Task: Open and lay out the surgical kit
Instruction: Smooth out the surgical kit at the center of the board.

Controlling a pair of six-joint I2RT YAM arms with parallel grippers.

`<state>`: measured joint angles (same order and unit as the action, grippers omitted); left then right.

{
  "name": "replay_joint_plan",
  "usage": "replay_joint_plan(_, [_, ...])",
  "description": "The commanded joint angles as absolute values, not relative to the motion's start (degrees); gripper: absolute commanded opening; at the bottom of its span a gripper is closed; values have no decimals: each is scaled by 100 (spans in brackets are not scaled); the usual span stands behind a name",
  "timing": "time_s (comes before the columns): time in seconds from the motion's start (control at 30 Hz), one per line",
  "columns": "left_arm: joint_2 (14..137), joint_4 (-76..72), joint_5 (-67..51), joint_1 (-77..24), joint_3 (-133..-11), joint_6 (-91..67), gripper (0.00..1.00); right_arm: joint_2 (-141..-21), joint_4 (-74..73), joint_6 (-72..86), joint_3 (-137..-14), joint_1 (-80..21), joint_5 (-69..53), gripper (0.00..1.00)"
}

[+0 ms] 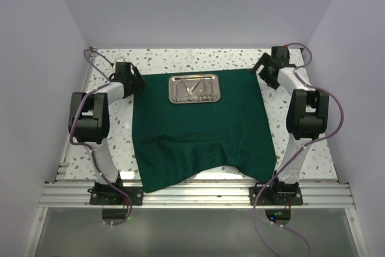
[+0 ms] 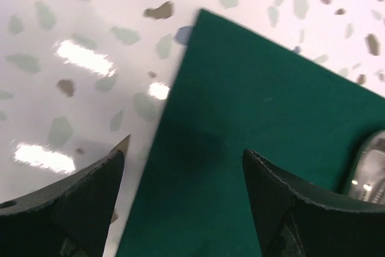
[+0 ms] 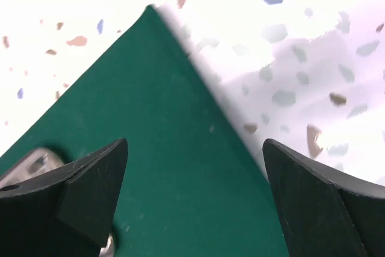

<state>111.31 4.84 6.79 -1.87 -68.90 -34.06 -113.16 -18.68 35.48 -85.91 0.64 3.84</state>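
The dark green cloth wrap (image 1: 198,130) lies spread open as a large drape on the speckled table; its near edge is rumpled. The shiny steel tray (image 1: 194,88) sits on its far middle with silver instruments (image 1: 195,89) inside. My left gripper (image 1: 139,83) is open above the drape's far left corner (image 2: 240,118), straddling its left edge. My right gripper (image 1: 260,69) is open above the far right corner (image 3: 150,124), straddling its right edge. A bit of tray shows in the left wrist view (image 2: 370,167) and in the right wrist view (image 3: 33,162).
The speckled white tabletop (image 1: 114,136) shows on both sides of the drape. Plain walls close in the back and sides. An aluminium rail (image 1: 192,194) with both arm bases runs along the near edge; the drape's front corners reach it.
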Motion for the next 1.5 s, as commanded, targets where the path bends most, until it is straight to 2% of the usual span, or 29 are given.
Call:
replay_joint_plan(0.0, [11390,106,299,-158,-7303,-3366,83,-11890,-2285,3314,-9227,167,431,99])
replay_joint_plan(0.17, [11751,-121,80,-141,-7462,-3542,78,-12479,-2206,3349,-9650,176,229,98])
replay_joint_plan(0.27, [11935,-211,0,-141,-7506,-3603,63,-12647,-2083,3419,-9721,167,71,95])
replay_joint_plan(0.3, [12023,-254,-122,-141,-7523,-3638,53,-12743,-1979,3436,-9721,158,18,91])
replay_joint_plan(0.37, [12120,-325,-280,-141,-7550,-3665,42,-12875,-1960,3472,-9826,141,18,84])
replay_joint_plan(0.43, [12243,-369,-360,-141,-7646,-3691,22,-13069,-1995,3472,-9992,97,-87,76])
replay_joint_plan(0.47, [12321,-352,-369,-141,-7699,-3691,1,-13113,-2004,3463,-10045,97,-97,62])
replay_joint_plan(0.53, [12401,-185,-343,-141,-7927,-3683,0,-13245,-1995,3498,-10151,88,-140,50])
replay_joint_plan(0.57, [12454,-158,-308,-141,-7980,-3674,0,-13289,-1978,3498,-10195,88,-167,35])
replay_joint_plan(0.63, [12472,-97,-290,-141,-8155,-3648,0,-13411,-2004,3507,-10326,88,-176,15])
replay_joint_plan(0.67, [12489,-79,-273,-141,-8217,-3647,0,-13447,-2039,3533,-10388,88,-176,0])
replay_joint_plan(0.9, [13138,876,-71,-114,-9736,-3516,0,-13816,-2512,3612,-11310,123,-10,0])
replay_joint_plan(1.0, [13552,1238,-79,-62,-10955,-3376,0,-13930,-2759,3647,-11794,158,253,0])
replay_joint_plan(1.13, [14027,1783,-18,-18,-11987,-3261,0,-13992,-2804,3691,-12128,228,448,0])
replay_joint_plan(1.27, [14054,1784,-18,0,-12050,-3226,0,-14282,-3032,3691,-12603,255,422,0])
replay_joint_plan(1.4, [13738,1775,281,0,-11367,-3304,0,-14274,-2560,3639,-12481,255,203,0])
replay_joint_plan(1.43, [13633,1758,351,0,-11208,-3331,4,-14265,-2497,3534,-12463,255,124,0])
replay_joint_plan(1.47, [13414,1723,517,0,-11032,-3375,30,-14247,-2453,3498,-12480,264,27,0])
